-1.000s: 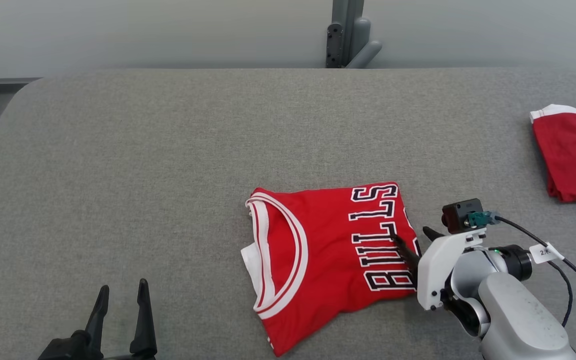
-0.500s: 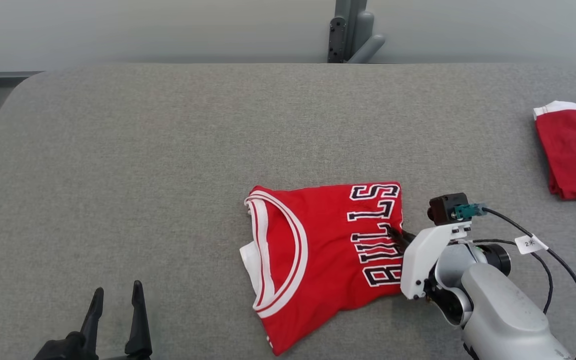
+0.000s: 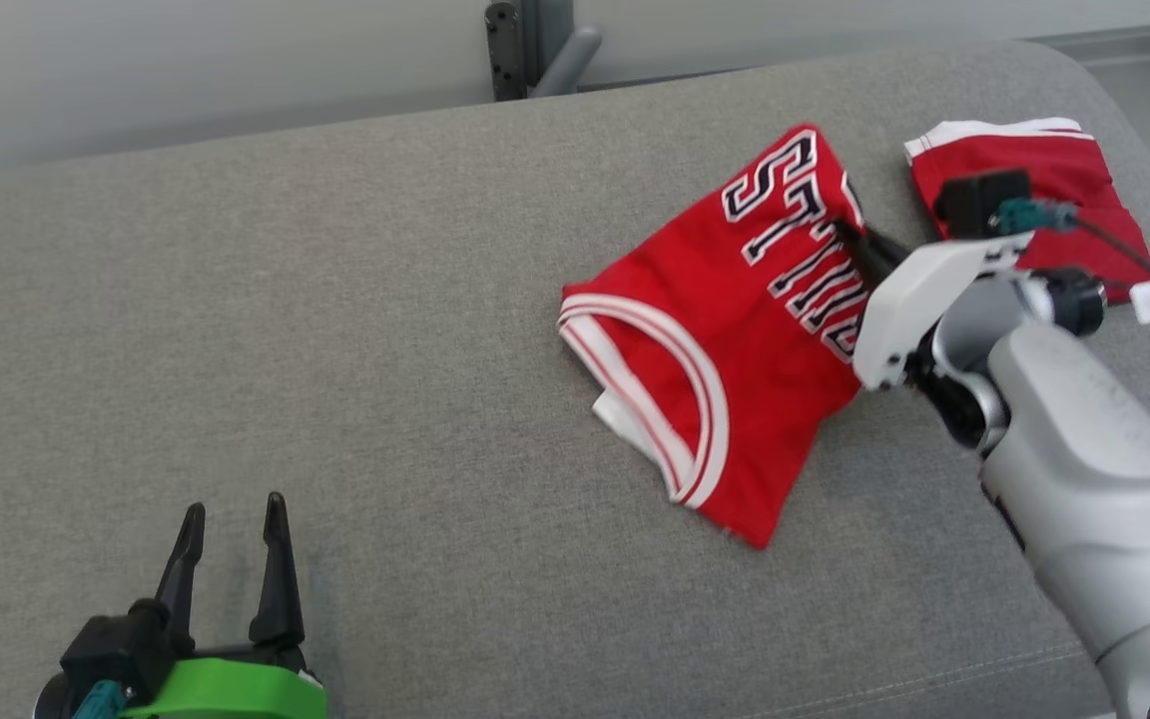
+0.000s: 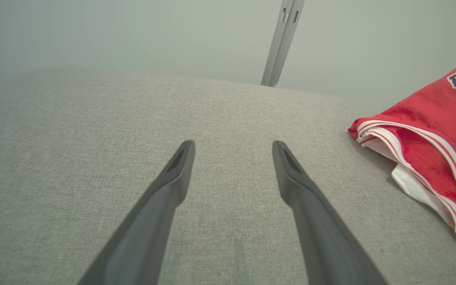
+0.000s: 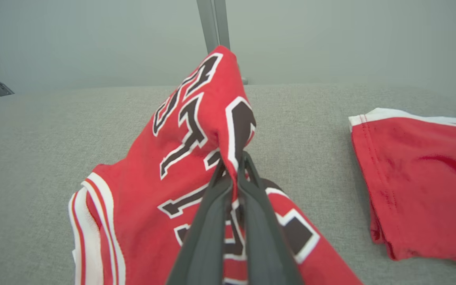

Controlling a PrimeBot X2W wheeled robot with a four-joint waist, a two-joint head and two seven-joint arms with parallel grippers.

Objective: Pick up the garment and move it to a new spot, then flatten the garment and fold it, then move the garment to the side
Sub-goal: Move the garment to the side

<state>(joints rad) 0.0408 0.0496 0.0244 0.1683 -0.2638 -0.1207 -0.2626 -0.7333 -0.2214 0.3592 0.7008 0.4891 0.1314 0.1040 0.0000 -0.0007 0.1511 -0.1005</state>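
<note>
1. While the right gripper [image 3: 849,232] is clamped tight on the lettered edge of the red jersey [image 3: 735,330], most of the cloth is lifted off the grey padded table [image 3: 335,350].
2. Right wrist view: both dark fingers [image 5: 208,221] are pressed together with red fabric pinched between the tips. The pinched edge stands up in a peak above them, and the black-and-white lettering [image 5: 184,118] runs across that raised fold.
3. Jersey position, head view: right half of the table, folded, set at a slant. The lettered end is toward the far edge. The neck opening [image 3: 665,369], trimmed in white and red, faces the near left.
4. A second red garment [image 3: 1054,165] with a white band lies folded to the right of the jersey. They are near each other but apart, with grey table showing between them in the right wrist view.
5. Left gripper [image 3: 236,507]: low at the near left of the table, well apart from the jersey, fingers spread with nothing between them.
6. Left wrist view: bare grey table shows in the gap between the two fingers [image 4: 164,198]. The trimmed neck end of the jersey sits at the right edge of that view.
7. A metal post [image 3: 525,45] stands behind the far edge of the table, against the pale wall.
</note>
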